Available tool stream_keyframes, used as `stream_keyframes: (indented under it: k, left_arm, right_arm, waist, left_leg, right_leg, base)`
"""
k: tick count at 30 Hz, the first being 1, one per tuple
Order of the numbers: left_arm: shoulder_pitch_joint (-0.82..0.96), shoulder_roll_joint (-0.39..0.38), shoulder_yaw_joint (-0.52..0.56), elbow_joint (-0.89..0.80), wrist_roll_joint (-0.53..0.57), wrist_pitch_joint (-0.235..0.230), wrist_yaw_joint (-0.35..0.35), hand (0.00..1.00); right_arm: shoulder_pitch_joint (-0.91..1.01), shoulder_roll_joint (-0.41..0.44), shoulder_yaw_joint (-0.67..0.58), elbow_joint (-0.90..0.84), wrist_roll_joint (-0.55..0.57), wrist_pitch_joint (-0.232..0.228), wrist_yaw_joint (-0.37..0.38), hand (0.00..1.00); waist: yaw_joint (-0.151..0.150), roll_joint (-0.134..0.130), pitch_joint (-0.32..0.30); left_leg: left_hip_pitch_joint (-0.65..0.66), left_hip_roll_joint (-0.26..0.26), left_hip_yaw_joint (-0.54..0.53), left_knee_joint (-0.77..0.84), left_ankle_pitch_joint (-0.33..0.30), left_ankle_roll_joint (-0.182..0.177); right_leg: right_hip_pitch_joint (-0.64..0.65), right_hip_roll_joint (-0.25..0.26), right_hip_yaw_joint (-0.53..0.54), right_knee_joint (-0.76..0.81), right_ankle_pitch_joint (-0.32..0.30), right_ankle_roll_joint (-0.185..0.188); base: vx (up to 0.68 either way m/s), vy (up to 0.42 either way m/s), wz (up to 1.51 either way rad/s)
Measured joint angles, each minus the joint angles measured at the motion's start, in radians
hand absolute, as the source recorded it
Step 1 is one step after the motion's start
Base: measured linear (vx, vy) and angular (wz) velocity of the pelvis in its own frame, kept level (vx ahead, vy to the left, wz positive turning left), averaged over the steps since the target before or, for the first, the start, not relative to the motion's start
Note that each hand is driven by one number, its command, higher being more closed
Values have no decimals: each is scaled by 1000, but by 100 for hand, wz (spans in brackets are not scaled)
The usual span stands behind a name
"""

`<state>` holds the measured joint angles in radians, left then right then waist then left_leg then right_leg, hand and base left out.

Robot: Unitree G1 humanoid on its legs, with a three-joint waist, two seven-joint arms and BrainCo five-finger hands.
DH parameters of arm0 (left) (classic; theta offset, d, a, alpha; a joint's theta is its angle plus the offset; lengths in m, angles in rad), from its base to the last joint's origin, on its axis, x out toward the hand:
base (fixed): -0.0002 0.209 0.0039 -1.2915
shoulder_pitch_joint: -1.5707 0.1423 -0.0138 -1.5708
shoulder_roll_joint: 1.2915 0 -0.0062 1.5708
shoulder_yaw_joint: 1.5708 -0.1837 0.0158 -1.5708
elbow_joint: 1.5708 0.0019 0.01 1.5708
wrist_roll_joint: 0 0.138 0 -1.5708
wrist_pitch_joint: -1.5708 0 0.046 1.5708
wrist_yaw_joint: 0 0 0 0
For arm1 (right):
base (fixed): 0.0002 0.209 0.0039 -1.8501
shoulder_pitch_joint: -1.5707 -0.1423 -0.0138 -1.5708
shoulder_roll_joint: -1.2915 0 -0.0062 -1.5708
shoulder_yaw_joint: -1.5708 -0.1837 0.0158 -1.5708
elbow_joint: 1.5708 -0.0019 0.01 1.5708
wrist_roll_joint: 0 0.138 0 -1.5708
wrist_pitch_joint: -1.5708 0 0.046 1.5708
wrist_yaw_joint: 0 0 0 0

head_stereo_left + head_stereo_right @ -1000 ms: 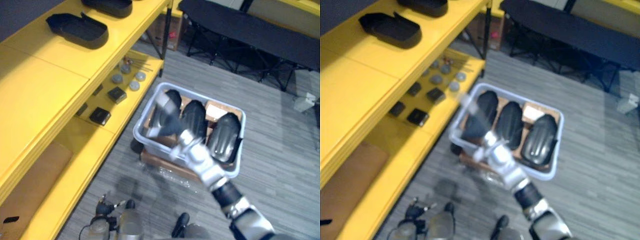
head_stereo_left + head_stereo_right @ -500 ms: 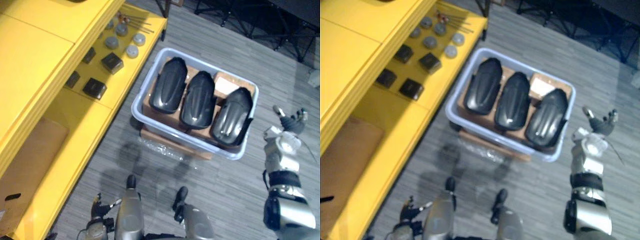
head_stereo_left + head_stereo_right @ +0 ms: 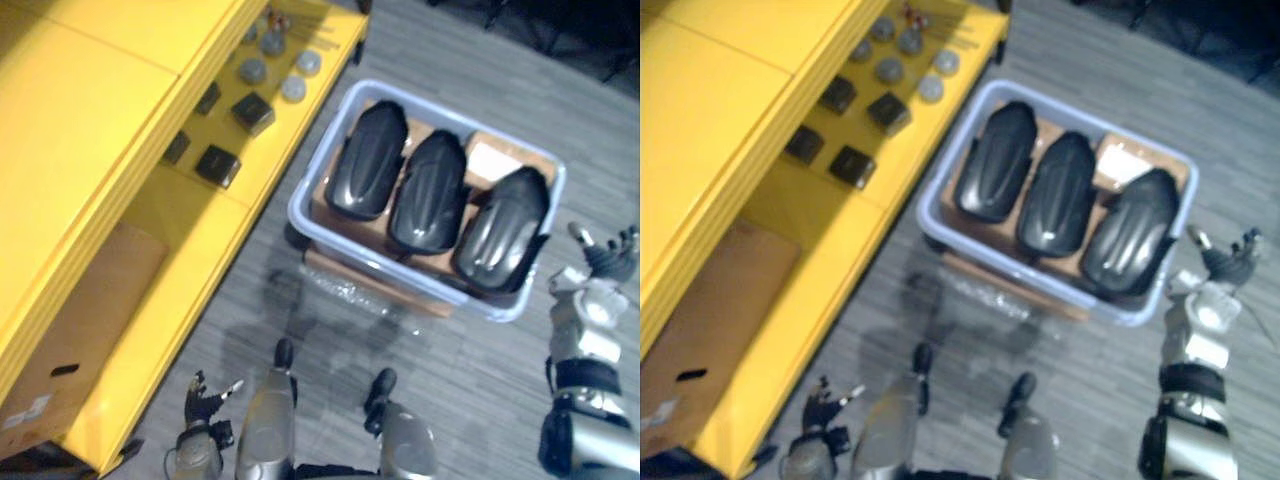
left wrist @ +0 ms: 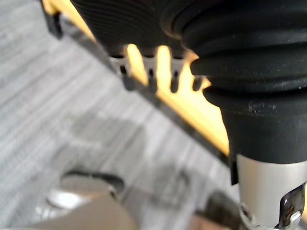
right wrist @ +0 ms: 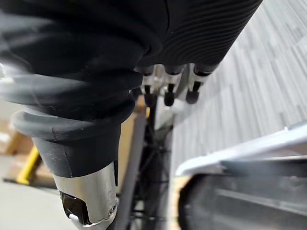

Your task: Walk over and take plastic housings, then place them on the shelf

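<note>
Three black plastic housings lie side by side, rounded backs up, in a pale blue bin. The bin sits on a flat brown carton on the grey floor, just beside the yellow shelf. None is held. The right hand hangs just past the bin's near right corner, fingers spread and empty, closest to the rightmost housing. The left hand hangs low by the shelf's foot, fingers loose, also empty. The step in hand looks like the approach before a further pick. Next, I judge, the right hand must reach over the rim, close round that nearest housing and lift it clear of its neighbour. Small black boxes and grey discs lie lower down on the shelf.
</note>
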<state>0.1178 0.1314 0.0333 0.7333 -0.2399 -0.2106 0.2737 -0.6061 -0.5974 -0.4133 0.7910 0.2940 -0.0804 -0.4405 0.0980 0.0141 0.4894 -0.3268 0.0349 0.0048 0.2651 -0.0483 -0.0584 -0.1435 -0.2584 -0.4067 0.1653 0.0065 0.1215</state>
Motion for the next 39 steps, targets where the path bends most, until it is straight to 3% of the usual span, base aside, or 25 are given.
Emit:
stream_keyframes:
  k: [1,4,7,16,20,35,39]
  left_arm:
    - [2,-4,-21,14,-18,1,-3,0]
    - [11,-11,-58,38,-37,5,-9,0]
    - [11,-11,-62,40,-38,3,-18,0]
    - [5,8,-144,60,-76,-1,-22,0]
    - [4,8,-165,74,-106,-1,-23,0]
    - [0,10,-176,95,-119,-4,-64,0]
    - [-4,7,-213,100,-148,-4,-64,0]
  right_arm:
    - [-41,-33,4,35,-48,11,-46,0]
    - [-119,-65,13,63,-124,51,-148,0]
    - [-160,-105,39,91,-157,96,-193,0]
    - [-202,-140,102,192,-159,184,-189,0]
    - [-204,-140,143,241,-130,214,-120,0]
    - [-246,-168,227,343,-100,217,58,0]
    - [-267,-204,242,383,-101,253,94,0]
  waist:
    - [2,17,7]
    - [3,32,6]
    - [2,38,5]
    - [-3,80,12]
    - [-2,88,10]
    - [0,95,10]
    - [2,137,16]
  left_leg:
    - [-4,-4,0,1,1,1]
    - [-8,-7,5,-14,10,2]
    - [-8,-9,11,-30,17,1]
    - [-19,-10,25,-51,35,1]
    - [-25,-9,25,-51,39,2]
    - [-63,-12,29,-54,55,3]
    - [-81,-12,27,-43,55,4]
  right_leg:
    - [-1,-3,0,0,2,2]
    - [-16,-6,7,0,3,3]
    - [-33,-6,17,7,3,3]
    - [-68,-11,32,22,1,0]
    - [-80,-11,34,35,-1,-4]
    - [-135,-18,45,60,-4,-8]
    - [-153,-21,46,72,-4,-7]
  base:
    - [-9,31,6]
    - [11,13,0]
    - [17,0,-4]
    - [0,-1,-4]
    - [0,0,0]
    - [0,0,0]
    - [-14,4,1]
